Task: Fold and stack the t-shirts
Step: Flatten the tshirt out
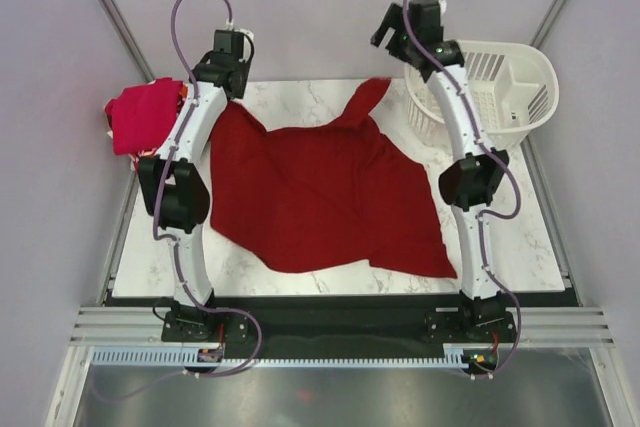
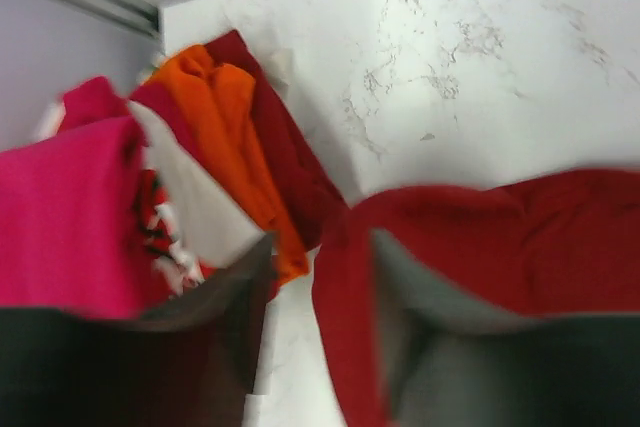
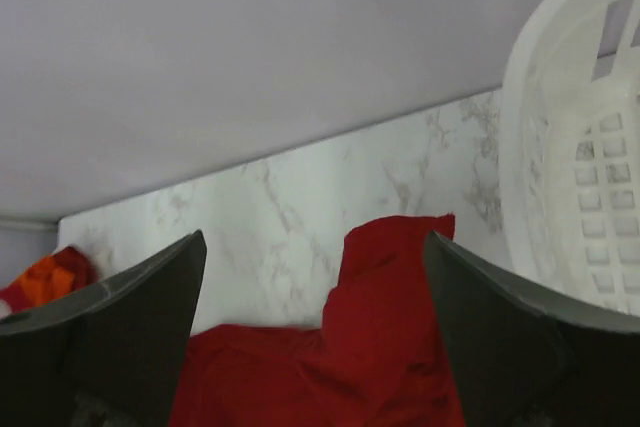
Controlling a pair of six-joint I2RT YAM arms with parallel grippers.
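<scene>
Your dark red t-shirt (image 1: 320,197) lies spread in the middle of the table (image 1: 530,237), the other t-shirts (image 1: 140,115) piled at its far-left corner. Your left gripper (image 2: 318,247) and right gripper (image 3: 312,242) both have the jaws apart, holding nothing.

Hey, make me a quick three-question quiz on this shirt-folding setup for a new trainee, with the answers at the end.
1. True or false: the white basket holds a shirt.
2. Where is the pile of shirts? A) at the far left corner of the table B) in the basket C) at the near right corner
3. Fill in: the right gripper is ___.
Key: 1 false; 2 A; 3 open.
</scene>
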